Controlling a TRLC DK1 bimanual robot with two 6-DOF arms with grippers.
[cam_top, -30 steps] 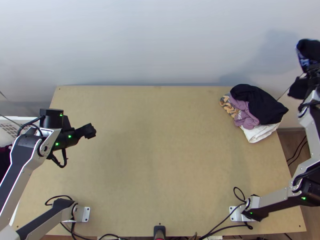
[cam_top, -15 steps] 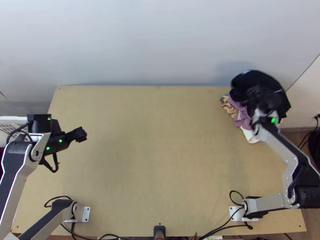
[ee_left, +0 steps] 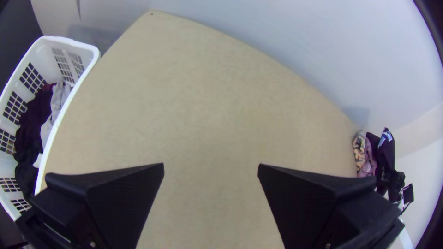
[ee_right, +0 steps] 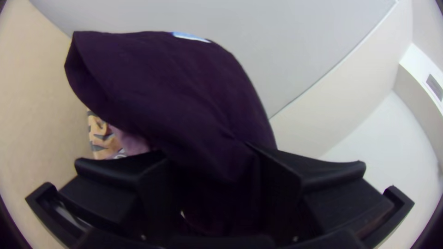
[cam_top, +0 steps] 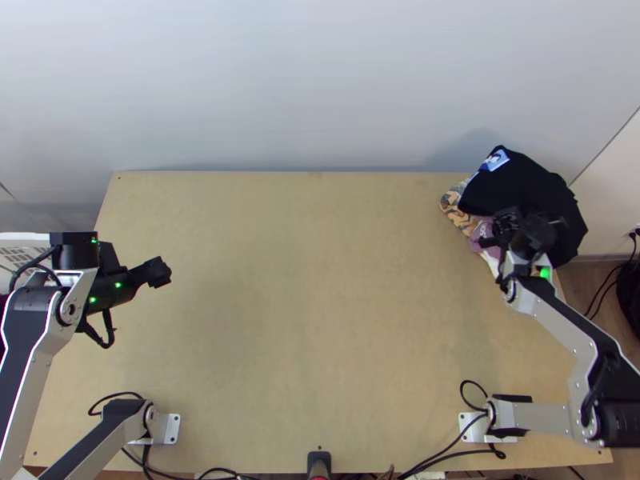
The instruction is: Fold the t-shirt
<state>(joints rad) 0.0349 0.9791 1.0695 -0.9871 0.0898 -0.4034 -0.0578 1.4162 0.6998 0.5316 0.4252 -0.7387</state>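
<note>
Presumably light and limp: dark t-shirt [cam_top: 516,186], best gripped through all layers at an edge. Right fingers [ee_right: 288,177], spread; left fingers [ee_left: 127,196], spread.

Fairly bright, even light lay over the tabletop [cam_top: 320,320] and the pale wall [cam_top: 280,88] in the top view, with a soft shadow [cam_top: 474,146] on the wall beside the shirt [cam_top: 520,188]. Small green lights [cam_top: 546,273] glowed. In both wrist views straight edges bowed and corners darkened; in the right one, the shirt's lower folds sank into gloom.
</note>
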